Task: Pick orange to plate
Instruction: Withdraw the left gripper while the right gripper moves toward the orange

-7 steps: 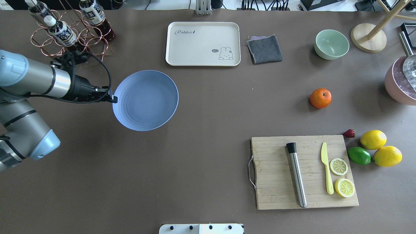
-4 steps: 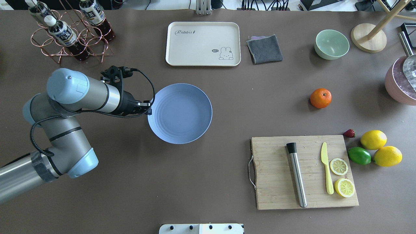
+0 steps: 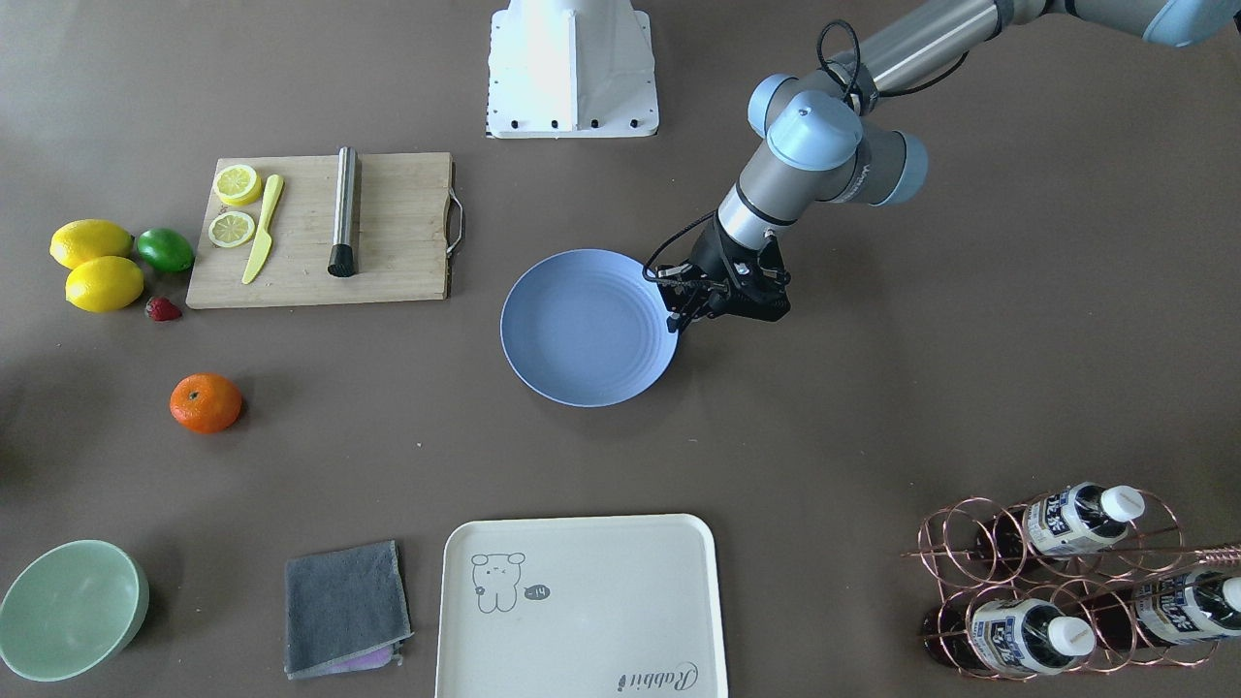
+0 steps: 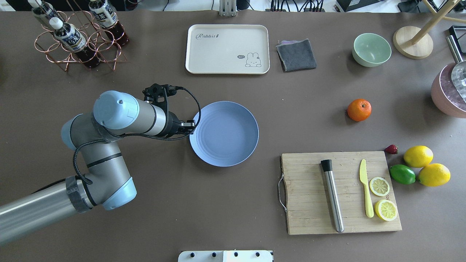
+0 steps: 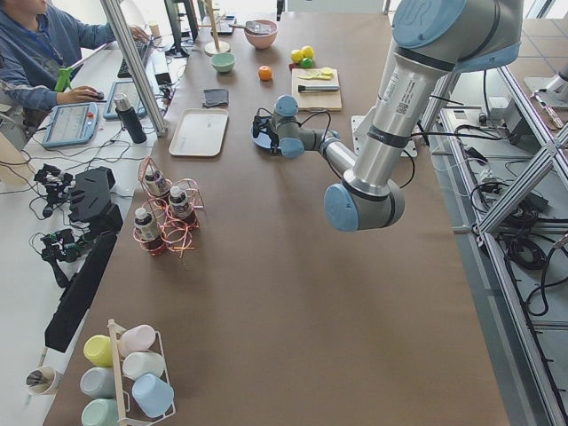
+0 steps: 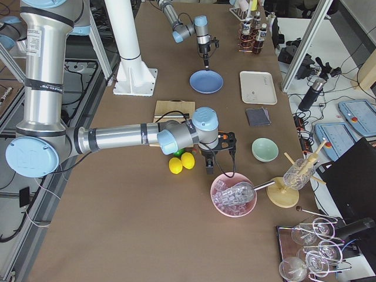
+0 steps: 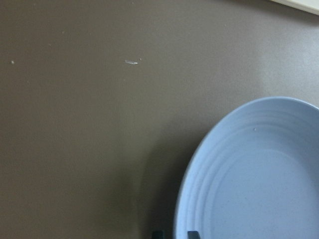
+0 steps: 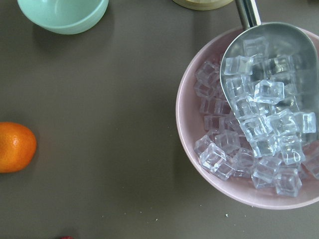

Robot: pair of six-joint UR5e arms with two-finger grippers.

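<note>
The periwinkle-blue plate [image 4: 225,134] sits near the middle of the table, empty. My left gripper [image 4: 191,125] is shut on its left rim; in the left wrist view the two fingertips [image 7: 158,233] straddle the plate [image 7: 259,179] edge. The orange [image 4: 359,110] rests alone on the table well to the right of the plate, beyond the cutting board, also seen as the orange [image 3: 206,402] and the orange [image 8: 15,147]. My right gripper [image 6: 208,166] hangs near the pink ice bowl in the exterior right view only; I cannot tell its state.
A cutting board [image 4: 309,196] with a muddler, yellow knife and lemon slices lies right of the plate. Two lemons [image 4: 418,156] and a lime [image 4: 402,174] sit beside it. Farther back are the cream tray [image 4: 227,49], grey cloth [image 4: 296,54], green bowl [image 4: 371,49], bottle rack [image 4: 76,36], and pink ice bowl [image 8: 189,124].
My left arm has carried the plate rightward and slightly nearer, from the table's left part to its middle. The orange has stayed in place.
</note>
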